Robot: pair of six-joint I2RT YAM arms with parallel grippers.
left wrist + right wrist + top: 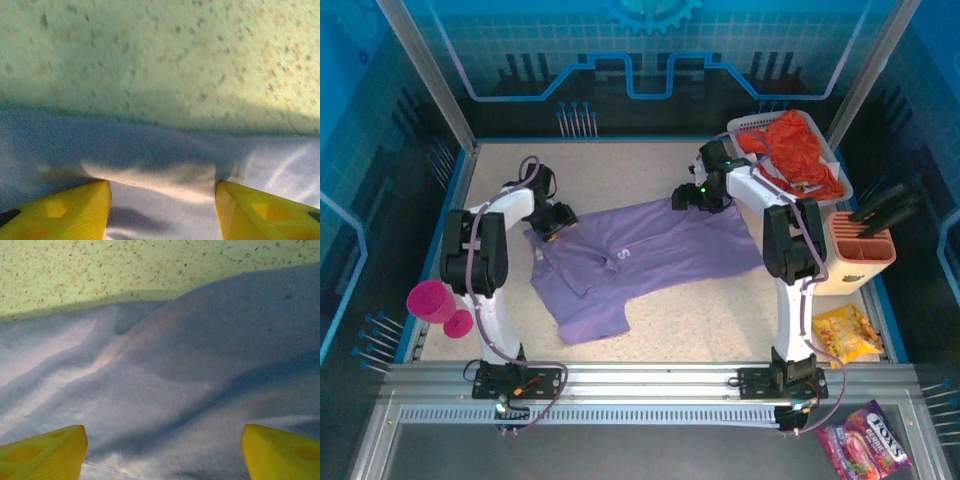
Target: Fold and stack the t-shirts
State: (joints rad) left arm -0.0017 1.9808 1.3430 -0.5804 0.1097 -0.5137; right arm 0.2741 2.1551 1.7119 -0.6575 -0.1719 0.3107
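A lavender-purple t-shirt (630, 260) lies spread out on the speckled table, with a small white print near its middle. My left gripper (555, 222) is at the shirt's left edge. In the left wrist view its yellow fingers (70, 210) stand apart, the left gripper (162, 200) open astride a raised ridge of purple cloth (165, 175). My right gripper (692, 197) is at the shirt's far edge. The right gripper (164, 450) is wide open just above the rumpled cloth (190, 370), holding nothing. An orange-red t-shirt (790, 150) lies bunched in the white basket (750, 122).
A peach holder (865, 255) with black handles stands at the right edge. A yellow snack bag (845, 332) lies in front of it. A purple candy bag (865, 452) sits off the table at the near right. A pink cup (435, 303) rests by the left arm.
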